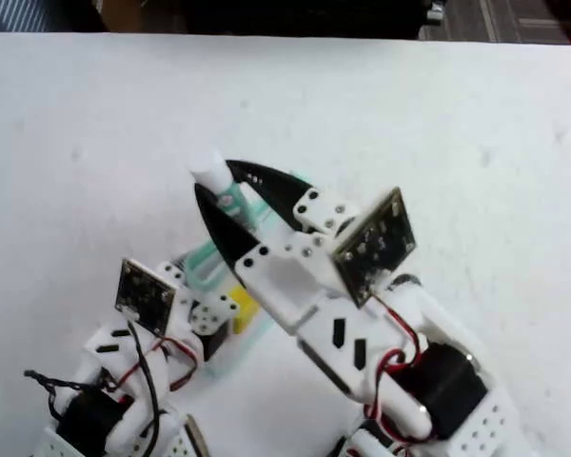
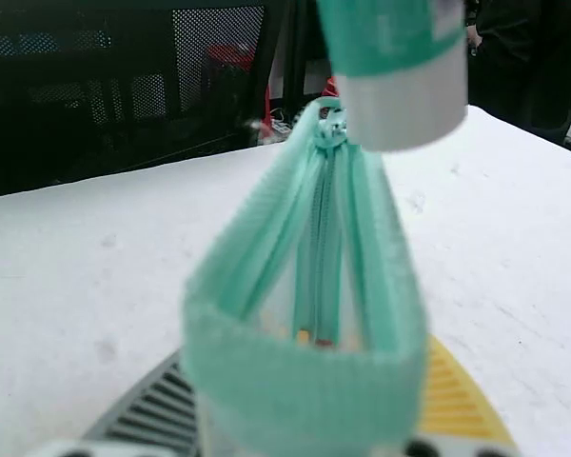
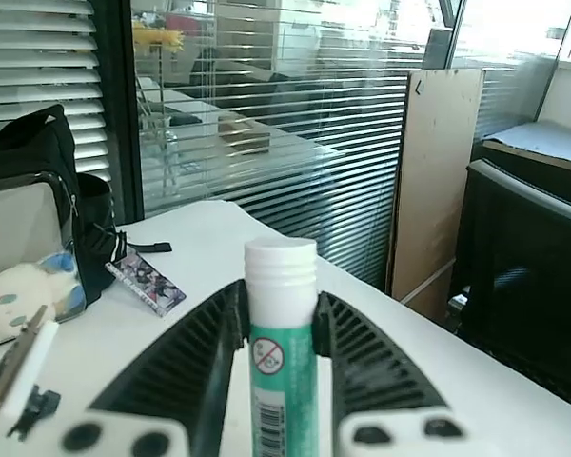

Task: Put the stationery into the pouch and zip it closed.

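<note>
A teal zip pouch [image 1: 206, 259] lies on the white table [image 1: 438, 124] between the two arms, and its zipper track [image 2: 316, 238] runs away from the left wrist camera. My left gripper [image 1: 230, 324] is shut on the pouch's near teal edge [image 2: 305, 381], held between a grey finger [image 2: 143, 414] and a yellow finger [image 2: 462, 395]. My right gripper [image 1: 215, 181] is shut on a glue stick [image 1: 209, 169], which is green-labelled with a white end [image 3: 282, 276]. The black fingers [image 3: 190, 352] hold it upright above the pouch's far end. The stick's white end [image 2: 400, 95] hangs just over the zipper's far end.
The table's far edge [image 1: 285, 34] runs along the top of the high view, with bare white surface to the left, right and beyond the arms. In the right wrist view a black bag [image 3: 38, 181], a plush toy [image 3: 19, 295] and a small card [image 3: 145, 278] lie farther off.
</note>
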Available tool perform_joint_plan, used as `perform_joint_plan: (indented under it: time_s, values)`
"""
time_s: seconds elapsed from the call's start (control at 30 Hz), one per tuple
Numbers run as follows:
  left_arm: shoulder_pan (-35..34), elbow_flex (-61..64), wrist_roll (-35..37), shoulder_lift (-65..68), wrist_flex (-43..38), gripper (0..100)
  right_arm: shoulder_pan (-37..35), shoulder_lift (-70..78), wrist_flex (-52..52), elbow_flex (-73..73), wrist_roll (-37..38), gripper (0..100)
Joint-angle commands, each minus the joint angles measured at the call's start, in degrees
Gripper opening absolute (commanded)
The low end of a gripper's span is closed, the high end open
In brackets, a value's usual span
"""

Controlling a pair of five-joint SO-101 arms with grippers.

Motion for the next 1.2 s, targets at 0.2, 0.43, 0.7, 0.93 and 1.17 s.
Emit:
perform_joint_plan:
  time_s: [0.2,0.43,0.7,0.93,1.17]
  values:
    - [-0.6,-0.3,0.6,-0.1,-1.6,22,-4.3,3.7,-4.2,1.2,0.9,1.6]
    - [-0.7,-0.3,0.6,-0.1,-1.7,22,-4.3,3.7,-0.1,1.2,1.0,1.6]
    - [-0.7,0.3,0.6,-0.1,-1.8,22,-2.6,3.7,4.8,1.3,1.0,1.6]
    - [-0.7,0.3,0.6,-0.1,-1.8,22,2.9,2.8,9.7,1.2,1.0,2.7]
    - [-0.7,0.3,0.6,-0.1,-1.8,22,2.9,-5.0,16.7,1.2,1.1,20.1]
